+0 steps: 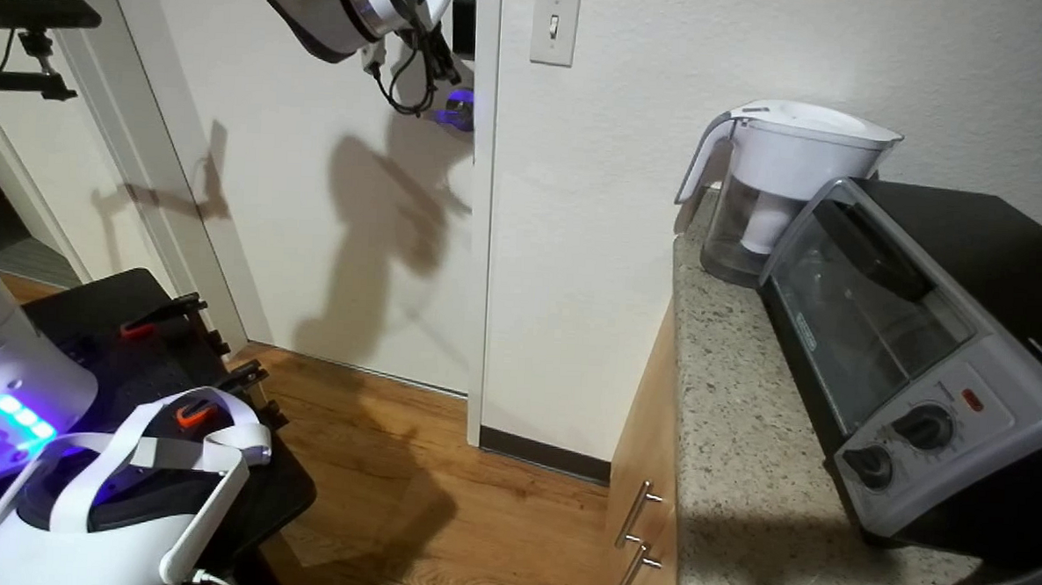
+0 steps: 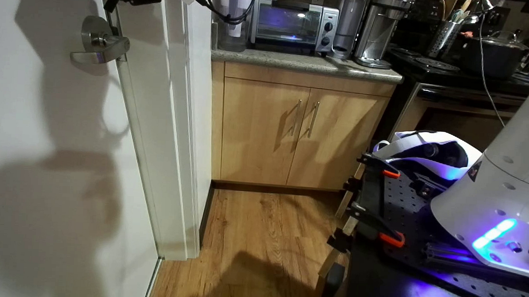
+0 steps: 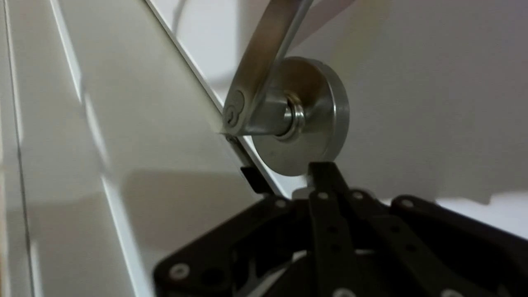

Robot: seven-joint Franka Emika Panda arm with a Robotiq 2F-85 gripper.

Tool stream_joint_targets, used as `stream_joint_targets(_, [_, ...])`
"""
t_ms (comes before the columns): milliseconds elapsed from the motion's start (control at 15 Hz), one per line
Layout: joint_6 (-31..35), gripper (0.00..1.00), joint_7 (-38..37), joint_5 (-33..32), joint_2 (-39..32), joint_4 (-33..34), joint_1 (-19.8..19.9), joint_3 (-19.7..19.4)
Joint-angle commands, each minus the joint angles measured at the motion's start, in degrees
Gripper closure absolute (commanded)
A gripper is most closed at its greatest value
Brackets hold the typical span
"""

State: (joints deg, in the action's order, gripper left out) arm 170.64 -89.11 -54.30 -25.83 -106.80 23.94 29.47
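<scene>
A metal lever door handle (image 3: 264,70) with a round base plate (image 3: 305,119) sits on a white door (image 3: 412,123), close to the door frame (image 3: 165,136). In an exterior view the same handle (image 1: 457,109) looks tinted purple. My black gripper (image 3: 324,171) is shut, its fingertips together with nothing visible between them. In the wrist view the tips overlap the plate's lower rim; contact cannot be told. From an exterior view the gripper (image 2: 114,1) is just above the handle (image 2: 100,50), partly cut off by the frame's top edge.
Beside the doorway a counter (image 1: 728,381) holds a water pitcher (image 1: 781,172) and a toaster oven (image 1: 890,309). Cabinets (image 2: 261,126) stand below. A black cart (image 1: 274,501) carries the robot base (image 2: 489,212) and a white headset (image 1: 143,487). A light switch (image 1: 555,23) is on the wall.
</scene>
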Motion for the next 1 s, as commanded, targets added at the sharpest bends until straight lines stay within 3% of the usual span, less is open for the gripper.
stream_joint_targets(0, [1.36,1.0,-1.57,-2.99,-1.21,2.53,-2.15,-2.25])
stream_joint_targets(933, [-14.42,1.0,-0.77,6.81,4.5,-3.1,-1.04,-0.27])
